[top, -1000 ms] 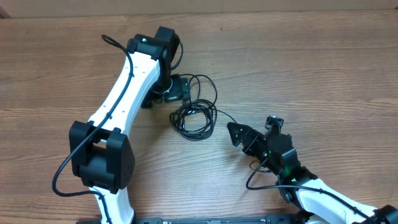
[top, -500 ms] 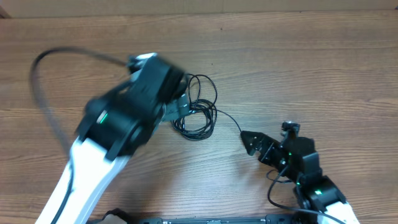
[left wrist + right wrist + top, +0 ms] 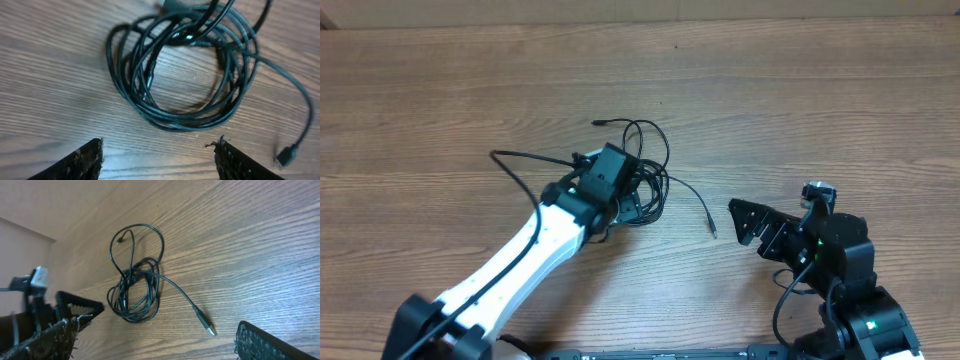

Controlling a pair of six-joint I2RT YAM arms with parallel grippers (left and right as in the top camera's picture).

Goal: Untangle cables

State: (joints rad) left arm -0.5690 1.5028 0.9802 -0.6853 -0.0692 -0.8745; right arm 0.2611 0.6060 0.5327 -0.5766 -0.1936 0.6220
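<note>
Overhead, the left pincer (image 3: 160,161) hangs spread open just short of the cables (image 3: 172,121), with nothing between its fingers. The cords lie near the middle of the tabletop (image 3: 840,100) in a small tangled coil. They look thin, light and floppy, so pulling one strand would likely drag the whole coil along. The loose tail (image 3: 175,295) running toward 4 o'clock to a plug (image 3: 206,325) looks the best hold. The right pincer (image 3: 155,342), beyond that plug, gapes empty. Bare wood lies all round, and the 12 o'clock edge is well apart.
</note>
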